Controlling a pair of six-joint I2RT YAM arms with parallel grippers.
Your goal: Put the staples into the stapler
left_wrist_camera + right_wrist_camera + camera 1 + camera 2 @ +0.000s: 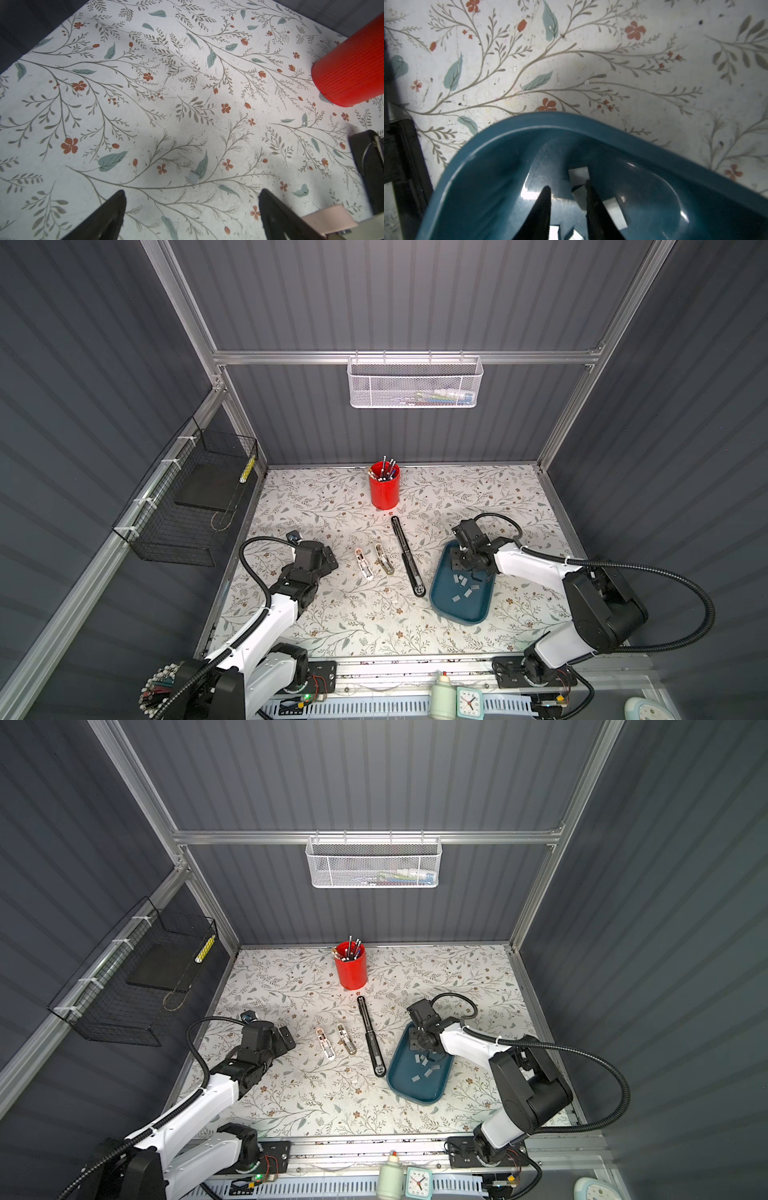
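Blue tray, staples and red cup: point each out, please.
blue tray (pixel 473 609), in a top view, bare floor
staples (pixel 462 580), in a top view, one strip
red cup (pixel 384 491), in a top view, outer wall

Both top views: high, looking down on whole table (pixel 332 614). Wrist cams close: left sees table, right sees tray (pixel 550 117).

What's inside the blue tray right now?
Loose pale grey staple strips on the blue tray floor, plus the right gripper inside it, jaws apart over them. The gripper covers the tray's far end; any strips there can't be seen.
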